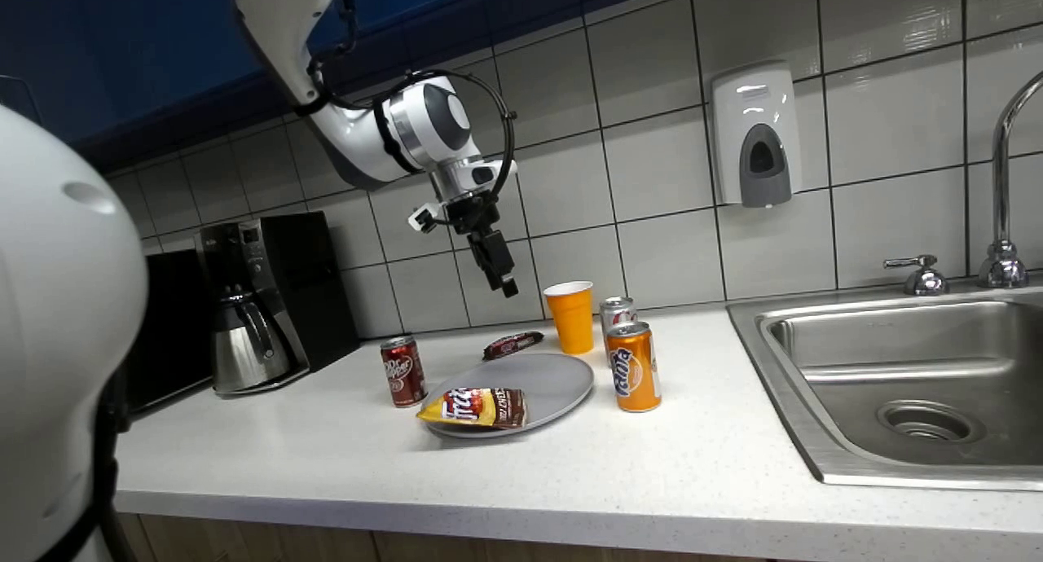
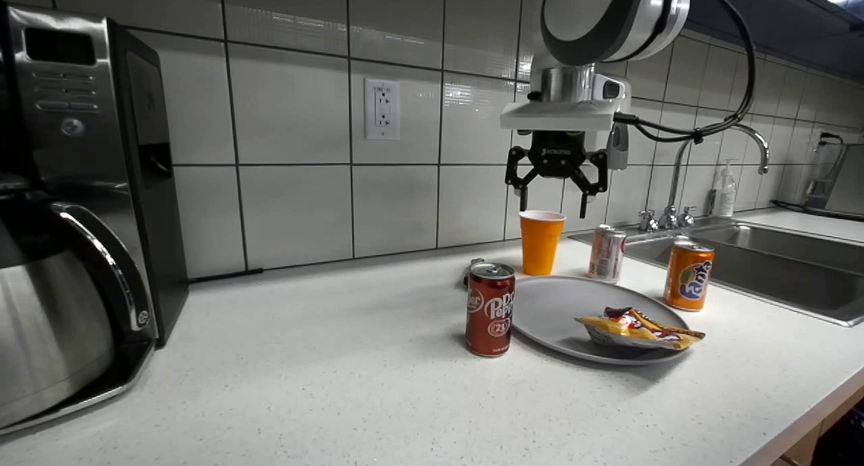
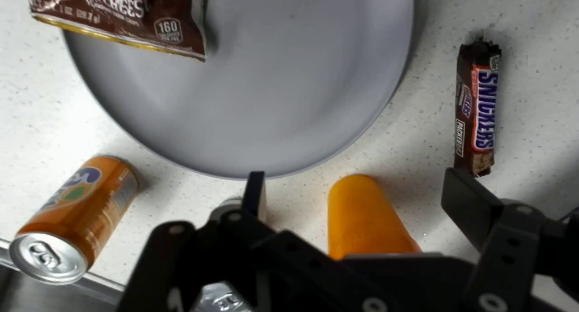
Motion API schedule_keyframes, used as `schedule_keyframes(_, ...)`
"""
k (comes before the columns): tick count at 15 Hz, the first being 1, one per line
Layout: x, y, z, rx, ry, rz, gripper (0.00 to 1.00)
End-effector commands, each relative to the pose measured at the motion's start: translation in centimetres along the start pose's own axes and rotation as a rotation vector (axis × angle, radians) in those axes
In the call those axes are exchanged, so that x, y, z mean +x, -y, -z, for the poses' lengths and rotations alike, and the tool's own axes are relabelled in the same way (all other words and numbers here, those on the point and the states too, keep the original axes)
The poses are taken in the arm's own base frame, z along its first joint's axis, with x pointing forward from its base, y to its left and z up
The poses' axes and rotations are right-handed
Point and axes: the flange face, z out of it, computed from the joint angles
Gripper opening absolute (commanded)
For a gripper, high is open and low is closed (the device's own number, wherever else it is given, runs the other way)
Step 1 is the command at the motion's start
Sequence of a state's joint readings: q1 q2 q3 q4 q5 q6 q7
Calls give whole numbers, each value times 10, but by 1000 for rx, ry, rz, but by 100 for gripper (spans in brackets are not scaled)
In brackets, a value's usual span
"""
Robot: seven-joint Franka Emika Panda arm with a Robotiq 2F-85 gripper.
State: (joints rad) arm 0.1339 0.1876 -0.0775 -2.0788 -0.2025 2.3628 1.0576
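In an exterior view the gripper (image 2: 553,206) hangs over the counter (image 2: 304,385), its tips pointing down and its jaws released and spread wide. The orange cup (image 2: 539,246) stands upright on the counter near the tips, just beyond the plate (image 2: 557,311). The Dr Pepper (image 2: 490,308) stands upright at the plate's left. Further left are the outlet (image 2: 382,109), set in the wall (image 2: 290,209), and the coffee maker (image 2: 152,209)

In an exterior view the gripper shows tilted and apart from the cup. The Snickers (image 1: 512,344) lies on the counter behind the plate, left of the cup. The chips (image 1: 481,407) lie on the near side of the plate and poke past its rim. The Fanta (image 1: 635,375) stands at the plate's right and partly hides the silver can (image 1: 617,311). Beyond are the sink (image 1: 786,391), the tap (image 1: 1004,195) and the soap dispenser (image 1: 754,106)

In the wrist view the fingers (image 3: 470,199) stand well apart; the cup shows between them, its upper part hidden by the gripper. The Snickers shows just past one fingertip, and the chips are cut off by the top edge
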Motion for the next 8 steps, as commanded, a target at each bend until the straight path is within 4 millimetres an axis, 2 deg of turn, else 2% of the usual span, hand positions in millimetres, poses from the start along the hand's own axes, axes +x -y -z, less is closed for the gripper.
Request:
schedule_keyframes(1,-20,-16,2,10,8,-62,100)
schedule_keyframes(8,-46,-35,-9,16,12,-134,100)
